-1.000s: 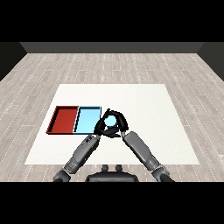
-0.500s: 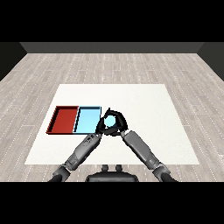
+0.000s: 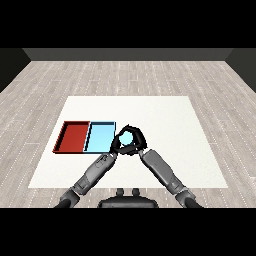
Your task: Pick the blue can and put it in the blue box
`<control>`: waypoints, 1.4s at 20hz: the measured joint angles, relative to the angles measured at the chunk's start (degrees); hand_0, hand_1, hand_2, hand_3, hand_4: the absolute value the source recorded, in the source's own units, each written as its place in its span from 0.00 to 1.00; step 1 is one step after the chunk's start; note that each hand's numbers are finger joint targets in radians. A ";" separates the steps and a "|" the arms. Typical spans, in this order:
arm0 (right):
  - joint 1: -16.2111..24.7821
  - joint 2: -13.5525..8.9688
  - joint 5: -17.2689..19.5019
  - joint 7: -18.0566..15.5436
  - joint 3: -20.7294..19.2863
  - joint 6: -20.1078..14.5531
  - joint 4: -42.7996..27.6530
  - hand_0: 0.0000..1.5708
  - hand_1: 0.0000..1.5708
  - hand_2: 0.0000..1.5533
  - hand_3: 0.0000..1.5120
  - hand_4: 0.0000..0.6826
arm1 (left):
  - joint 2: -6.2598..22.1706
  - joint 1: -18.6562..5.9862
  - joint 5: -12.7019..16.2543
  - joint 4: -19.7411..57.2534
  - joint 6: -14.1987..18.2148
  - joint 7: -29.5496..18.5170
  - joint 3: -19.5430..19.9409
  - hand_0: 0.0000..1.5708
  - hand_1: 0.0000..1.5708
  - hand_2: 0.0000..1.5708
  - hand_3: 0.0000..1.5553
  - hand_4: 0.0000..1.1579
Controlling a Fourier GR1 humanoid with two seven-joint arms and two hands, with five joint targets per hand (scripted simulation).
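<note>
Trays lie side by side on the white bench [image 3: 165, 115], left of the frame's centre: a red tray [image 3: 74, 136] on the outside and a light blue tray [image 3: 99, 137] touching its right edge. Just right of the blue tray, near the middle of the frame, the blue can [image 3: 127, 137] shows as a pale blue patch ringed by black fingers. The right robot hand [image 3: 135, 141] is curled round the can, its fingers arching over the top and down the sides. The can sits beside the blue tray's right rim, not inside it; whether it rests on the bench or is lifted cannot be told. The left robot hand [image 3: 116, 146] lies close against the can's lower left side, by the tray's near right corner; whether its fingers are spread or curled cannot be told. Both grey forearms rise from the lower corners and meet at the can.
</note>
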 measured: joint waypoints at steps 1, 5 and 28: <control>0.06 -0.02 0.13 0.14 -0.48 0.36 -0.15 0.94 0.94 0.94 0.93 0.86 | 0.11 -0.78 0.28 0.45 0.59 0.32 -0.51 0.54 0.54 0.56 0.36 0.57; 0.27 -0.31 -0.10 -0.39 0.56 -0.24 -0.57 0.93 0.93 0.93 0.93 0.84 | 0.23 -0.96 1.18 0.78 2.23 -0.62 -1.83 0.53 0.53 0.55 0.37 0.55; 2.79 1.10 2.36 3.49 -4.48 -0.35 -4.63 0.00 0.00 0.00 0.00 0.00 | -1.80 -1.91 5.91 3.75 8.25 -15.37 -0.46 1.00 1.00 1.00 0.95 0.99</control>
